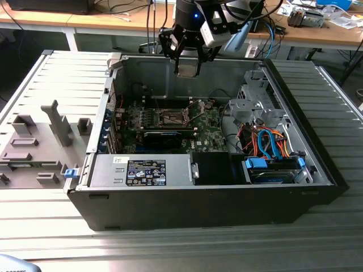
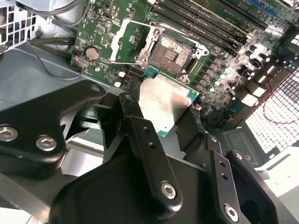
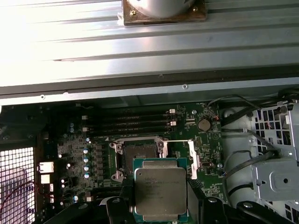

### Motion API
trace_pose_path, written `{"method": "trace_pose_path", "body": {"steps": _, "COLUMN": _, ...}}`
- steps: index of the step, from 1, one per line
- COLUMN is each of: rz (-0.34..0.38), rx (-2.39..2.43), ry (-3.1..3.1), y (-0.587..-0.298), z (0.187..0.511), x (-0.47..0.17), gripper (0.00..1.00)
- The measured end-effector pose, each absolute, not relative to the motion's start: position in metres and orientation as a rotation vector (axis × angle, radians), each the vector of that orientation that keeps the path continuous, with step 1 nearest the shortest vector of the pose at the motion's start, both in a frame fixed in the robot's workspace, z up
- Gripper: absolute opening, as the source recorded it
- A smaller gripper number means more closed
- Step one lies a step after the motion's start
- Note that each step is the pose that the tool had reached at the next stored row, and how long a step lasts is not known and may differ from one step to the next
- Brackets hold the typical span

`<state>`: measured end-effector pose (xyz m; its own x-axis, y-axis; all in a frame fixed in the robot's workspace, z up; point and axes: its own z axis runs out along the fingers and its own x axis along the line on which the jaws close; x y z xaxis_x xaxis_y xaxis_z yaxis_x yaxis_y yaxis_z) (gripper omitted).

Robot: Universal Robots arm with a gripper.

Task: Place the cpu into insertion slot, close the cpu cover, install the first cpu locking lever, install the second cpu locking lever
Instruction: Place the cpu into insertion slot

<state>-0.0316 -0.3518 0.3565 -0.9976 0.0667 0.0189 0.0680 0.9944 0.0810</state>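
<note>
A ridged metal table [image 1: 340, 113] is carrying an open black computer case [image 1: 198, 209], which is lying on its side with its inside facing up. On the exterior view's left, a grey plastic holder [image 1: 39, 147] with upright blocks is sitting on the table just beside the case. Inside the case, a green circuit board [image 1: 210, 133] is covering the floor. A silver box with a label [image 1: 142, 170] is lying along the near wall, and a metal drive cage [image 1: 258, 102] with orange and blue cables is filling the exterior view's right.

The black gripper [image 1: 188, 67] is hanging over the far part of the case, up near its rim and well above the board. Its fingers [image 2: 127, 106] are closing in on two opposite edges of the cpu [image 2: 163, 100] and are clamping it flat between them, with the pale metal face turned up towards the wrist cameras.

In both wrist views the cpu is hanging in the air just beside the insertion slot [image 2: 172, 52], not touching it. The slot is lying bare, showing its dark centre. The cpu cover [image 2: 117, 43] is lying swung open to the side of the slot, towards a round coin battery [image 3: 203, 124].
</note>
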Motion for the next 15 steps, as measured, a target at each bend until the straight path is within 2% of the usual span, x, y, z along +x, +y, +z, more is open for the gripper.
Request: {"method": "trace_pose_path", "body": {"steps": 15, "rz": -0.125, "rx": -0.119, "ry": -3.121, "y": -0.3518, "z": 0.3562, "x": -0.0316, "gripper": 0.55}}
